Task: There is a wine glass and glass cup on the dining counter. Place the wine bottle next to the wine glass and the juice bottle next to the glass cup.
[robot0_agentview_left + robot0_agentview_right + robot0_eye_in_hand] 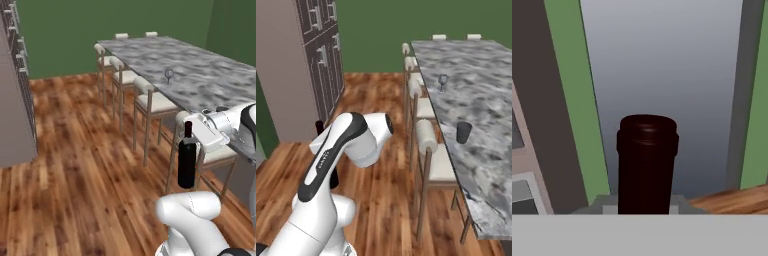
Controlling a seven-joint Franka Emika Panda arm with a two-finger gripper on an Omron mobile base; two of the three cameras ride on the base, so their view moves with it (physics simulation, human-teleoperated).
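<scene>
Gripper is clamping the wine bottle at the neck, just under the dark red top; jaws drawn in tight on it. Bottle is hanging upright, clear of the wooden floor, off the long stool-side edge of the dining counter, beside the nearest stool. In the hand view the bottle's dark top is rising between the finger tips, centred.

Wine glass is standing upright on the counter, a little in from the stool-side edge and about midway along its length. Glass cup is sitting nearer the robot's end, also close to that edge, well apart from the wine glass. Juice bottle: cannot locate it.

Handling judgement: bottle is looking rigid, smooth and probably heavy for its width, most of the mass sitting well below the grip. A neck hold is letting the body swing like a pendulum, so slow carrying is advisable. Slick glass surface could slip through the fingers; the lip under the top is likely giving some catch. Taking it lower, on the shoulder or body, would be steadier but the body is looking too wide for these jaws.

Wine glass is thin-stemmed, light, fragile and easy to tip; bottle should be coming down beside it, not touching.
</scene>
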